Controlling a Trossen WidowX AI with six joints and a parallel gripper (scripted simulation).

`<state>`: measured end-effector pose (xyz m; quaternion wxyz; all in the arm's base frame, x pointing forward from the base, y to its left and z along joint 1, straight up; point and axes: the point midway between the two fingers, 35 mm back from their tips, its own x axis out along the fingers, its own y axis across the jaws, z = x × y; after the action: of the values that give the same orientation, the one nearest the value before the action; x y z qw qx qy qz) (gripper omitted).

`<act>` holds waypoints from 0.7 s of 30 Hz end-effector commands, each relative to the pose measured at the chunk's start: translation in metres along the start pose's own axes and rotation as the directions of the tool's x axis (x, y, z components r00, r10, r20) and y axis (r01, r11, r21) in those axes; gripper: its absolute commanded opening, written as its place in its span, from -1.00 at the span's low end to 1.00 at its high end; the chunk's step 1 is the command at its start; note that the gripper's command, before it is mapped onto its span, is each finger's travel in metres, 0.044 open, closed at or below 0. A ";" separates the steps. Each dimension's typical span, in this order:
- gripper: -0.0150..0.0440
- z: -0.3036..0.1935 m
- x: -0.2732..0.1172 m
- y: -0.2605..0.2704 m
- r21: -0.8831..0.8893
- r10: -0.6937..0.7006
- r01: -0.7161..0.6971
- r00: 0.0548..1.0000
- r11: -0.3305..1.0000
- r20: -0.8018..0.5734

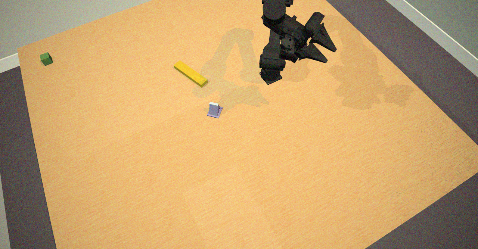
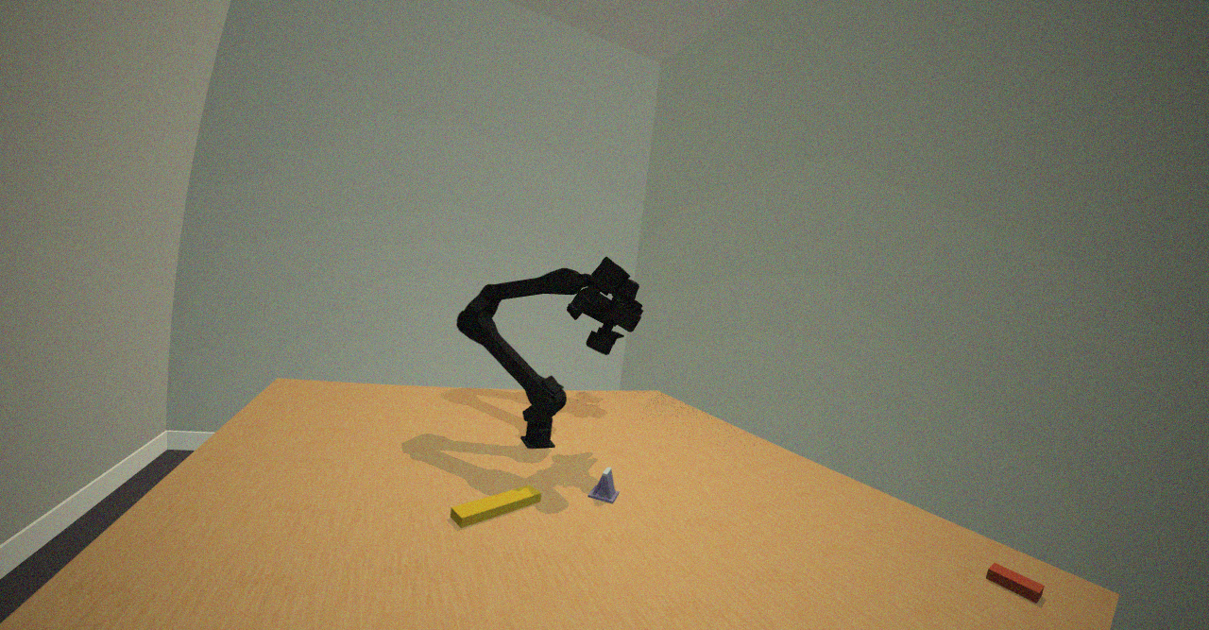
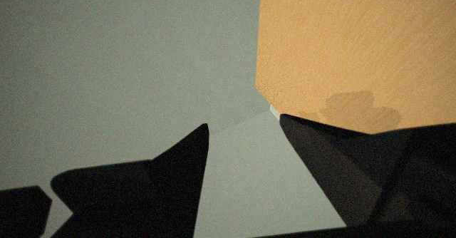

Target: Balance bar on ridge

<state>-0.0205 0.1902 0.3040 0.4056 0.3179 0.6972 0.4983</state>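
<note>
The worktop (image 1: 133,180) carries every item, ordered here by size with the arm's base (image 1: 270,75) as the reference. The arm rises from that base and folds over, carrying the gripper (image 1: 331,55) high above the surface, fingers spread apart with nothing between them. The yellow bar (image 1: 190,73) lies flat on the worktop, off to one side of the base and apart from it. The red block (image 2: 1013,581) sits far from the base, near a worktop corner. The purple ridge (image 1: 214,109) stands upright near the base, just beyond the bar. The green cube (image 1: 46,58) rests well away, near the opposite edge.
</note>
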 end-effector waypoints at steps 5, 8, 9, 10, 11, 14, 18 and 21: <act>0.58 0.043 -0.007 -0.001 0.053 -0.050 0.042 0.985 0.998 0.168; 0.58 0.060 -0.012 -0.003 0.078 -0.074 0.057 0.969 0.995 0.234; 0.58 0.066 -0.014 -0.004 0.087 -0.082 0.062 0.964 0.994 0.255; 0.58 0.071 -0.016 -0.005 0.096 -0.091 0.066 0.957 0.993 0.275; 0.58 0.077 -0.018 -0.006 0.105 -0.099 0.071 0.950 0.992 0.294; 0.58 0.093 -0.025 -0.008 0.134 -0.127 0.084 0.928 0.987 0.351; 0.58 0.114 -0.037 -0.013 0.176 -0.167 0.101 0.892 0.979 0.421; 0.58 0.129 -0.047 -0.018 0.209 -0.199 0.111 0.861 0.972 0.468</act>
<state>0.1004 0.2032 0.2798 0.5638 0.4054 0.6415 0.3260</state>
